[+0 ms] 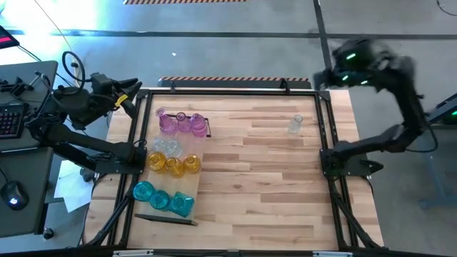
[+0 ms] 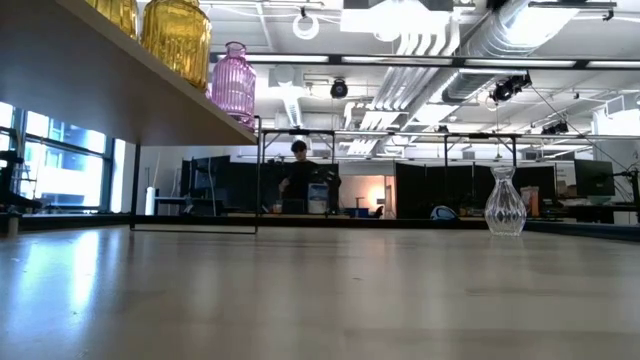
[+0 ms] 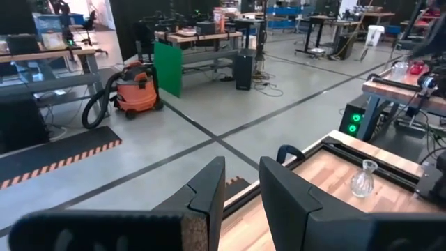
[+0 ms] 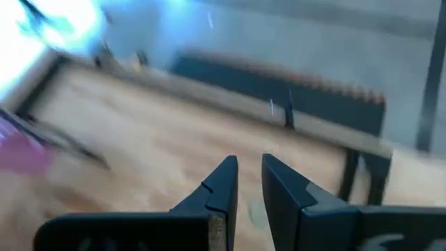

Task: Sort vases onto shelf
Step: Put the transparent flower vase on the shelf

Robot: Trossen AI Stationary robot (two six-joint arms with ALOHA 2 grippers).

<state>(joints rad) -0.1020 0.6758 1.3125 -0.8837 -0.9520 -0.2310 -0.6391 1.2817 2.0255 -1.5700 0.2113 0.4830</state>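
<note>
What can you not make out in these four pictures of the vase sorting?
- Clear vases on the shelf, high view: too small and see-through to count.
- Yellow vases, low view: cut off by the top edge.
- Tabletop, right wrist view: motion-blurred; the lone clear vase is not discernible there.

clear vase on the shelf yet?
No, the clear vase stands alone on the tabletop, far from the shelf.

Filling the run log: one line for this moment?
clear vase alone on tabletop | other vases on shelf | left gripper, right gripper empty
</note>
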